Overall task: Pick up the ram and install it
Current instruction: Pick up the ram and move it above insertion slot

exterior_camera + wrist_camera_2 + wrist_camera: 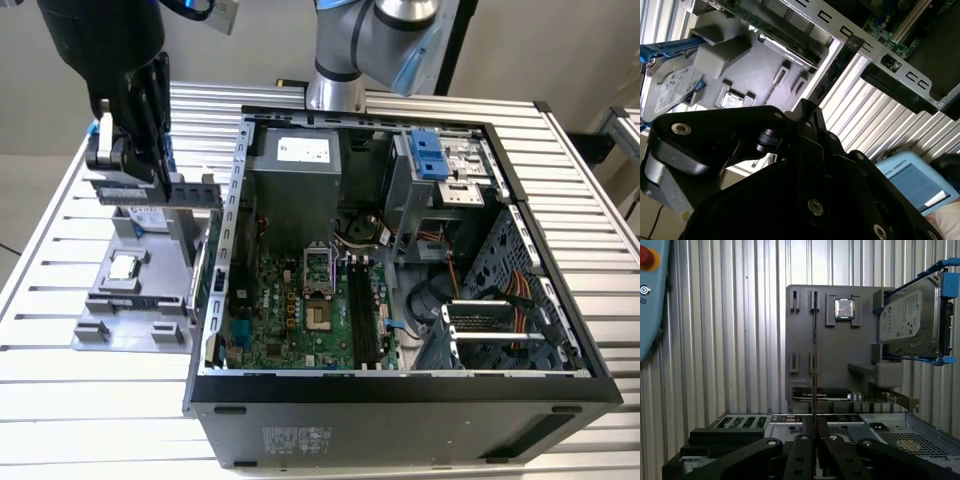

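Black gripper (814, 437): fingers (802, 450) clamped on ram (814, 370), one on each side of the board, w/ only the stick between them.

Ram: thin dark stick, edge-on in first wrist view. In second wrist view its dark flat face (840, 64) runs out from between the fingers. Posn: over gray parts tray (840, 350), in line w/ tray's two pairs of narrow clips, near CPU chip. Contact w/ tray: cannot tell.

CPU chip (843, 308): silver square, flat in a tray pocket.

Hard drive (907, 320): silver, in blue bracket, standing on edge on tray, on far side of CPU chip from ram.

Expansion card (880, 399): green board w/ metal bracket, along tray edge nearest the gripper in first wrist view.

PC case (400, 400): side open, just beside tray, to exterior view's right of it.

Motherboard (290, 310): green, inside case.

Table (60, 400): slatted aluminium, under tray and case.

Teach pendant (650, 315): pale blue w/ red button, well apart from tray.
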### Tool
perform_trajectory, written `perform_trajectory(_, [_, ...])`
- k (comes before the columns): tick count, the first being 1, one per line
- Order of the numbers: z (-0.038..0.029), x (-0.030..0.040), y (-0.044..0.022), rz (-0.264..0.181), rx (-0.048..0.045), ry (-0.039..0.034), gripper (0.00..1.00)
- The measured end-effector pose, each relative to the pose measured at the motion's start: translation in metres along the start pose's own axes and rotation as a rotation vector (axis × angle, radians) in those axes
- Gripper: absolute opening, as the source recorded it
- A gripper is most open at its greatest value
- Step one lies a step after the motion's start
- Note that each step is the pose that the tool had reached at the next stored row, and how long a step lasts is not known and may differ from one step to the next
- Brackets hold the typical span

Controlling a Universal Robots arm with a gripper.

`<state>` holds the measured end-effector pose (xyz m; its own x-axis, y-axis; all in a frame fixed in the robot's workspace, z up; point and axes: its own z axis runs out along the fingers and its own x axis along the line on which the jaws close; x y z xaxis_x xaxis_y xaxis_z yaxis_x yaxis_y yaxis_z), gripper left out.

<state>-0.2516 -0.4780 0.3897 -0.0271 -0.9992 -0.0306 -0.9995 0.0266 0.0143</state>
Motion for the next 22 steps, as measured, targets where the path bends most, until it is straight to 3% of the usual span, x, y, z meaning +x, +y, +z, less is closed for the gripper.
perform_trajectory(22, [-0.0001,-0.0029,-0.0175,0.0,0.0,0.0,0.0])
